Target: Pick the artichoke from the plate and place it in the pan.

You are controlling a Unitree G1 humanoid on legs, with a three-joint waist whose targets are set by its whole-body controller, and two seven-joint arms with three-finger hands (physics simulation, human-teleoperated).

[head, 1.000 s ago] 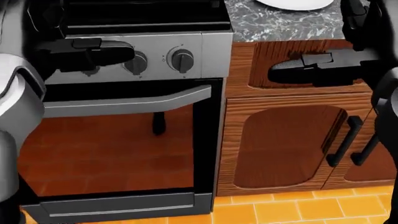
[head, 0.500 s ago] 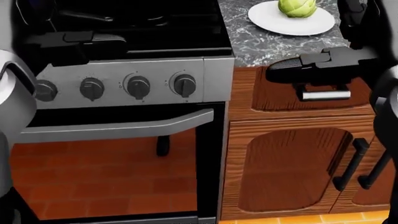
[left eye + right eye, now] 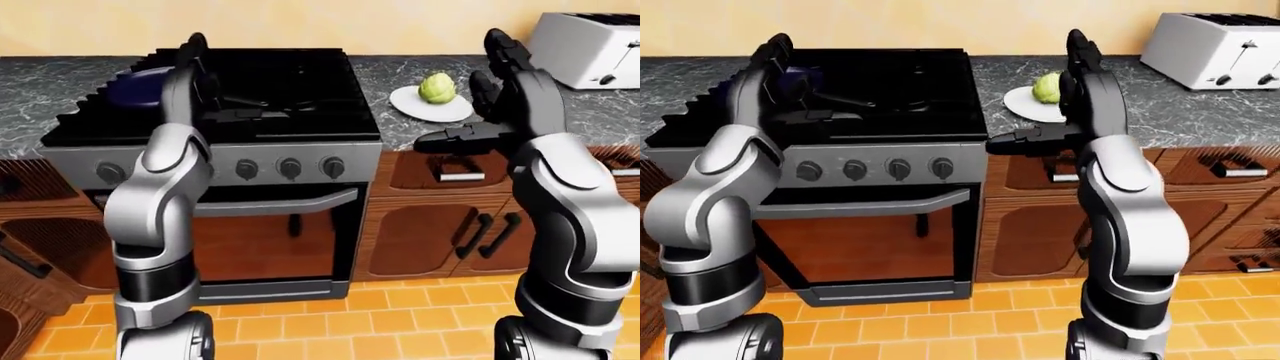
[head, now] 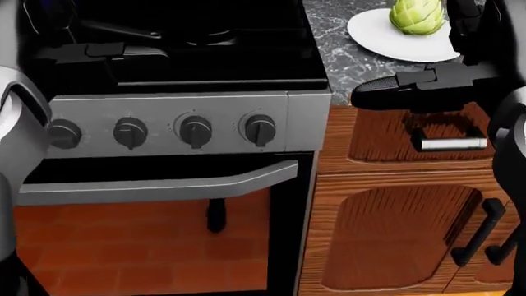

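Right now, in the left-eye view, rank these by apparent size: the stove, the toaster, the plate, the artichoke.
1. stove, by far the largest.
2. toaster, cut off by the view's right edge, so only partly shown.
3. plate, a flat white disc.
4. artichoke, smallest, sitting on the plate.

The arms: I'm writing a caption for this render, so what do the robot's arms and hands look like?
Both arms are built of rounded, glossy silver-grey shells joined by black bands at the joints. The left hand and right hand are matte black, with chunky segmented fingers. The thumb is smooth at its tip. No cables, markings or sleeves show.
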